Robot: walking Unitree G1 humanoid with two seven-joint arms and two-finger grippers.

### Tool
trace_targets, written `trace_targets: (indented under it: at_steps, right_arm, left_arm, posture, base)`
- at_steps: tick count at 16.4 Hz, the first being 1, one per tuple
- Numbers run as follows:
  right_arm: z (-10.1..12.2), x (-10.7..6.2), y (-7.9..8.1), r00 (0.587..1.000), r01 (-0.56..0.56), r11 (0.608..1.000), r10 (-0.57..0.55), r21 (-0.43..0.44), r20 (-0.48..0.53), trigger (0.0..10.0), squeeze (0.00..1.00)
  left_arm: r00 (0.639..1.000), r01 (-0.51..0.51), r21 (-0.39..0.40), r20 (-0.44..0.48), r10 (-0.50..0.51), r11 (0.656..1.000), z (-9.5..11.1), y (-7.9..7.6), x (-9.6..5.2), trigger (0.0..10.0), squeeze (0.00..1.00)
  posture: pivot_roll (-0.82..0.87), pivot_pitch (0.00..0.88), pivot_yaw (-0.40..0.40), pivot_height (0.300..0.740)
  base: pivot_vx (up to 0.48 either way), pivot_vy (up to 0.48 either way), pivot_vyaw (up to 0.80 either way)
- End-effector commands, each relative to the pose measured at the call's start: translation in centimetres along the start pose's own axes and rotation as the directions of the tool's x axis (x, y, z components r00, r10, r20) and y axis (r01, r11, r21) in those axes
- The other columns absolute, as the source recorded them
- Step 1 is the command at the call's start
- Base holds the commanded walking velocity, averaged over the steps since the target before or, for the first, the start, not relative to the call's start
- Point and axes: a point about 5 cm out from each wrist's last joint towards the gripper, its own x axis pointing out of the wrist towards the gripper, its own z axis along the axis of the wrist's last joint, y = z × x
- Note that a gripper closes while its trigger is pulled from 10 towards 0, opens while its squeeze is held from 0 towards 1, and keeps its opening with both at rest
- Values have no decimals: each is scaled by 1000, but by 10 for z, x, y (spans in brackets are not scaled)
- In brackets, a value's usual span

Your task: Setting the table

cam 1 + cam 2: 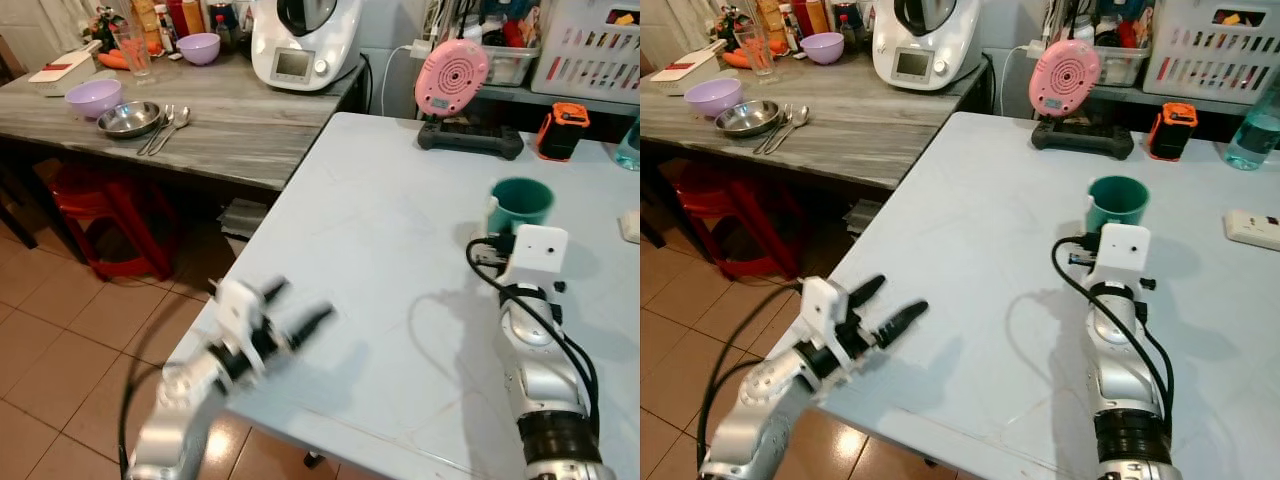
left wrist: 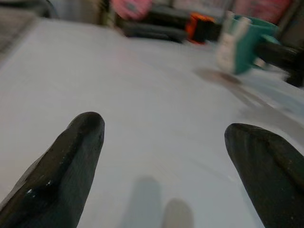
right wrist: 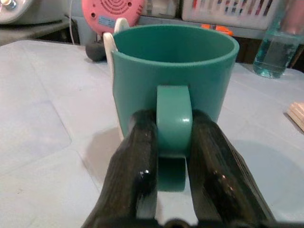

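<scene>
Here we see our right tool (image 3: 173, 142) closed narrowly on the handle of the green mug (image 1: 1117, 203), which is held upright above the white worktop (image 1: 970, 210), toward its far right part and near the pink round device (image 1: 1065, 78) on its black stand. Our left tool (image 1: 880, 310) hangs over the near left corner of the same worktop, its two black fingers (image 2: 71, 156) spread wide and holding nothing. From the right wrist view we judge the grip to be thin: the fingers pinch only the handle loop, so the mug could swing or tip about that one hold if we lift or turn quickly. We cannot tell whether the mug holds liquid; if it does, a tilt would spill it across the worktop. A pale rabbit decoration on the left side of the mug is part of it, and moves as the mug moves. The clear bottle (image 3: 275, 47) and the orange-and-black box (image 1: 1170, 130) stand behind the mug, so a forward push could strike them. Bowls and spoons (image 1: 165, 125) wait on the grey side worktop (image 1: 230, 120), well apart from both tools.
</scene>
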Motion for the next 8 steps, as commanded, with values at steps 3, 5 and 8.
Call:
trace_targets:
  at_steps: [3, 5, 8]
  right_arm:
    - [12, -23, -3, 998, -15, 999, 12, 46, 56, 9922, 0]
    - [10, -36, -5, 999, -14, 998, 12, 53, 49, 10000, 0]
    - [0, -54, -7, 1000, -20, 998, 19, 65, 10, 10000, 0]
  left_arm:
    - [933, -356, 38, -48, 357, 934, 2, 48, -5, 10000, 0]
    - [911, -408, 30, -46, 409, 912, 4, 59, -8, 10000, 0]
    - [908, -419, 11, -27, 419, 908, 8, 64, -5, 10000, 0]
  posture:
    - [-47, 0, 54, 740]
    - [-50, 0, 56, 740]
    - [-55, 0, 62, 740]
  base:
    - [0, 0, 0]
    - [0, 0, 0]
    - [0, 0, 0]
